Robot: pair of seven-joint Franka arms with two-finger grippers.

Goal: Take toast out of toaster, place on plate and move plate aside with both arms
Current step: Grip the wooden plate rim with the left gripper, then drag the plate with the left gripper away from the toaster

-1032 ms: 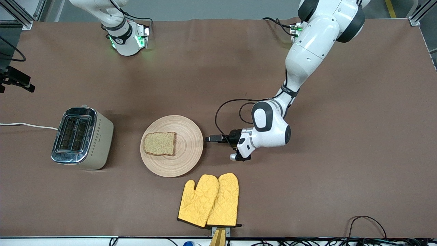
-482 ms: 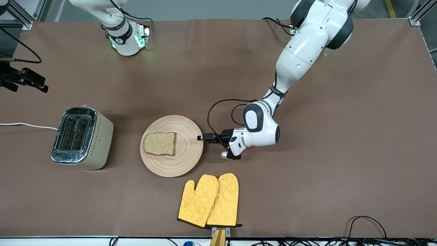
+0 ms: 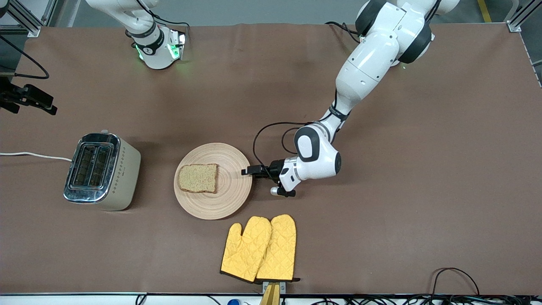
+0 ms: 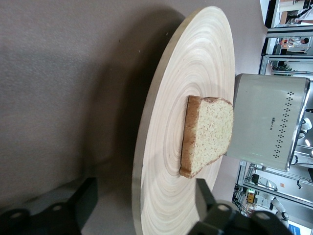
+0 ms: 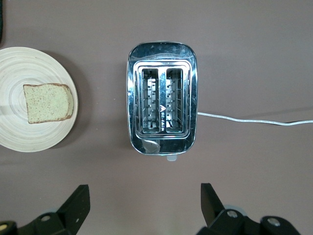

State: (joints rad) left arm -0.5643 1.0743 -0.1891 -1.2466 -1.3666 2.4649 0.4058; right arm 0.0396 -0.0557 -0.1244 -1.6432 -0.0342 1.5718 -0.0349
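At the rim of the plate [image 3: 213, 181] that faces the left arm's end of the desk [image 3: 423, 190], the left gripper [image 3: 245, 171] sits low and level, its jaws spread apart with the rim between them in the left wrist view: one finger [image 4: 80, 203] is on the desk side of the rim and the other finger [image 4: 208, 196] over the plate's face. Whether either finger touches the wood cannot be told. The toast [image 3: 198, 178] lies flat on the plate, off centre toward the toaster [image 3: 101, 170], well apart from the left gripper's jaws.

The plate is round, flat and pale wood with concentric ring grain [image 4: 186, 122]. The toast [image 4: 206, 134] is a squarish brown wholegrain slice with a darker crust. The toaster stands beside the plate toward the right arm's end of the desk, both slots empty [image 5: 161, 102], a white cord trailing from it. A pair of yellow oven mitts [image 3: 259, 248] lies nearer the front camera than the plate.

The right gripper [image 5: 142, 205] hangs high over the desk near the toaster, jaws released and holding nothing.

Compared with a second ago, the left gripper has slid from a clear gap beside the plate up to its rim; plate and toast have not moved.
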